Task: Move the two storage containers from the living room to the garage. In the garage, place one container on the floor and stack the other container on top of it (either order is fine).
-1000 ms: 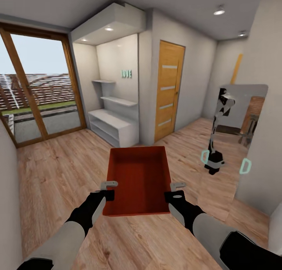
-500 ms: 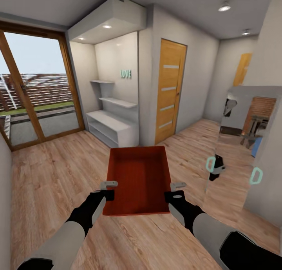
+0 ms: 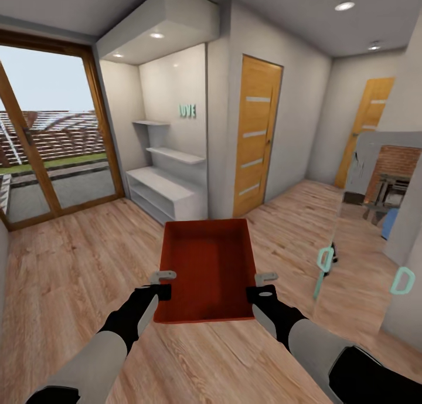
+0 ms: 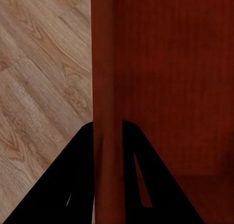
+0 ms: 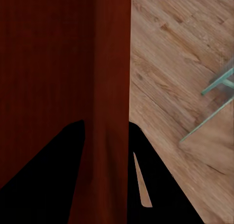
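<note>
One storage container [image 3: 206,269], orange-red, is held up in front of the robot over light wood-plank floor [image 3: 76,257], w/ open top facing up. Left pincer [image 3: 164,283] is clamped on its left wall near the near corner; right pincer [image 3: 258,285] is clamped on the right wall opposite. Wrist views show each wall pinched btwn dark fingers [image 4: 78,180] [image 5: 161,185]. White shelf unit [image 3: 167,193] & wooden door [image 3: 256,137] ahead; glass doors [image 3: 50,146] at left.
</note>
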Motion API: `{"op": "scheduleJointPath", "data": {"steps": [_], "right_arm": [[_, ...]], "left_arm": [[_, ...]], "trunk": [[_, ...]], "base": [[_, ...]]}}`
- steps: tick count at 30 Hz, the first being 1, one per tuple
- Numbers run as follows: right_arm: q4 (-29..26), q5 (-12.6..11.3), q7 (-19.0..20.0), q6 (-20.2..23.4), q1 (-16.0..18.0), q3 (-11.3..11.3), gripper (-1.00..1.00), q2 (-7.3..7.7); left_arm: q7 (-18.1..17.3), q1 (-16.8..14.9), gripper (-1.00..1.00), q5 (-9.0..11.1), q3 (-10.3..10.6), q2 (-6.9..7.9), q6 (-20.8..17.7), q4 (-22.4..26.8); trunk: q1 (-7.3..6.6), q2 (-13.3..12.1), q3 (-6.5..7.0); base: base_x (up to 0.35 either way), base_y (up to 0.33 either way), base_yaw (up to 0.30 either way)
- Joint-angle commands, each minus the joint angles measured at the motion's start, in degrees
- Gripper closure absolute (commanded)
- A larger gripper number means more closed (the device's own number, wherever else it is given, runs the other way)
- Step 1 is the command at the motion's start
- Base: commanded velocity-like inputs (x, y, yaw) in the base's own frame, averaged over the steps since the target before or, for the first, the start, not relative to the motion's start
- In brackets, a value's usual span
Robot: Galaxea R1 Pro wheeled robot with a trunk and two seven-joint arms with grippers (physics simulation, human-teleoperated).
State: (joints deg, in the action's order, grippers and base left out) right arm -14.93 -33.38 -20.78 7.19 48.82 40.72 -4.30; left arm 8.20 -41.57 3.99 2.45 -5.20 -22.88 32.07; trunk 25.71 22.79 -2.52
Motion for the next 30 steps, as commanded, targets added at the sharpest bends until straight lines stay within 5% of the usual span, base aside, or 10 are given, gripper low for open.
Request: {"op": "scheduleJointPath", "data": {"steps": [1,30], "right_arm": [[-0.19,1.48,-4.01,-2.44,0.13,-1.94,1.0,0.07],[-0.19,1.48,-4.01,-2.44,0.13,-1.94,1.0,0.0]], "left_arm": [[0.77,0.02,1.0,-0.39,0.19,0.1,-0.5,-2.02],[0.77,0.0,1.0,-0.39,0.19,0.1,-0.5,-2.02]], "trunk": [[0.07,0.13,-0.12],[0.07,0.13,-0.12]], "base": [[0.322,0.0,0.0],[0.322,0.0,-0.013]]}}
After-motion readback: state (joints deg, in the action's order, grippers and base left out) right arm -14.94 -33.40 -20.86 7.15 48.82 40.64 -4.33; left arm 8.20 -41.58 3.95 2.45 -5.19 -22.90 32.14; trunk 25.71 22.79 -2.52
